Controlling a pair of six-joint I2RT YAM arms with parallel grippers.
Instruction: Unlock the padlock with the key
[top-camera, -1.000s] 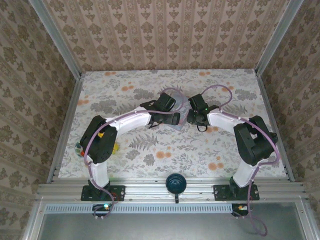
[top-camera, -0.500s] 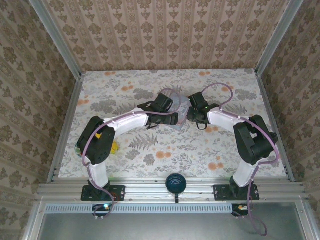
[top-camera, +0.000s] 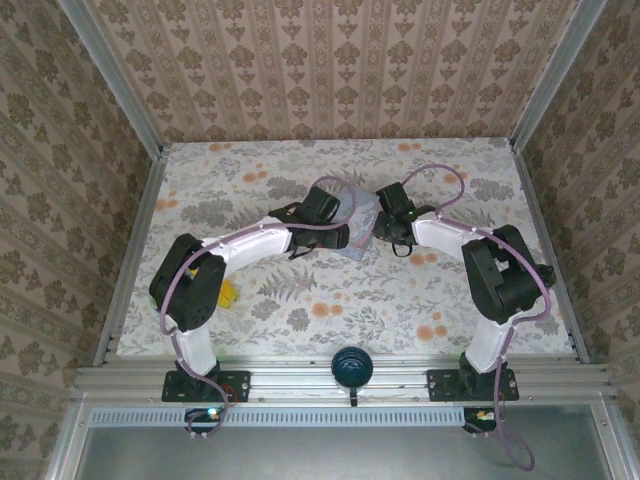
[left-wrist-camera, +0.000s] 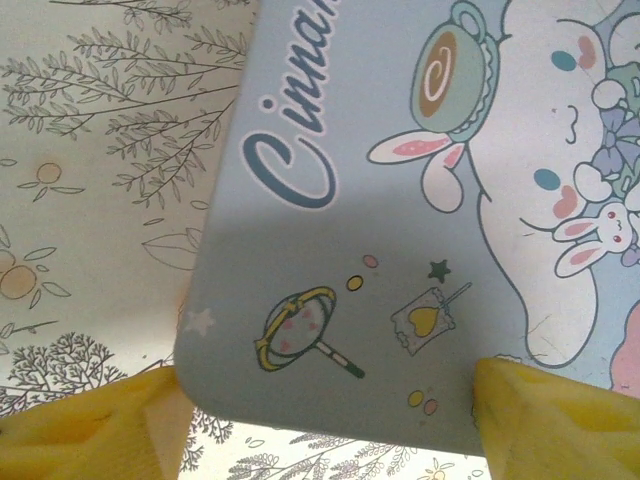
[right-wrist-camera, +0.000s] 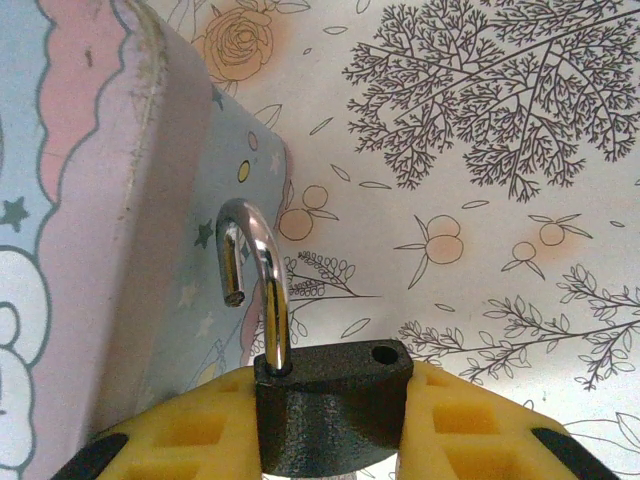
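The padlock is a small dark block clamped between the yellow fingers of my right gripper. Its metal shackle stands up with one end lifted free of the body, and the empty hole shows. It sits right beside the wall of the pale blue cartoon tin. In the top view my right gripper is at the tin's right edge. My left gripper is open, its fingers spread over the tin's near corner. The key is hidden.
A round black knob sits on the front rail between the two arm bases. A small yellow item lies by the left arm's elbow. Metal frame rails and patterned walls close in the floral table on three sides.
Both grippers have hardly moved around the tin. The right gripper keeps its hold on the padlock.
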